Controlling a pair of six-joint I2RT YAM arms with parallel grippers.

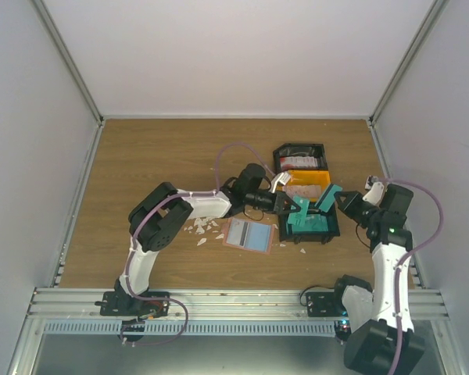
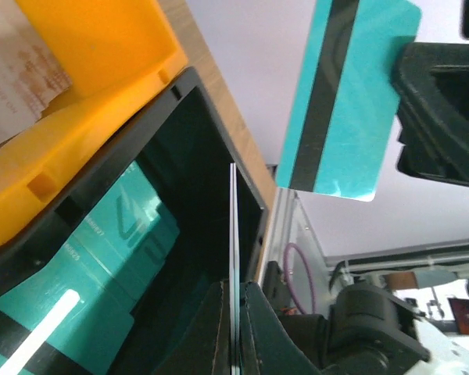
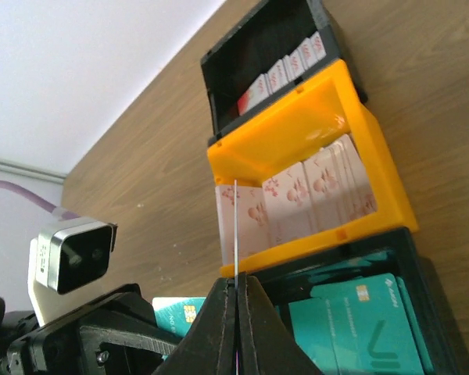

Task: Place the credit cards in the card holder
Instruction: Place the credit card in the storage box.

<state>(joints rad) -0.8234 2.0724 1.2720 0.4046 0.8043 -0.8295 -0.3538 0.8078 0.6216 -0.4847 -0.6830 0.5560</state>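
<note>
Two teal credit cards [image 2: 344, 101] are being gripped above the black bin [image 1: 332, 233], by left pincer [image 2: 234, 305] and right pincer [image 3: 236, 289], bound for the card holder [image 1: 248, 234] lying open.

Over the near black bin [image 1: 333, 232], the left gripper [image 1: 295, 205] pinches a teal credit card [image 1: 301, 212] and the right gripper [image 1: 333, 198] a second teal credit card [image 1: 325, 200]. The card holder [image 1: 248, 234] lies open (pale blue inside up) just left of it, beside white scraps [image 1: 203, 226].
</note>
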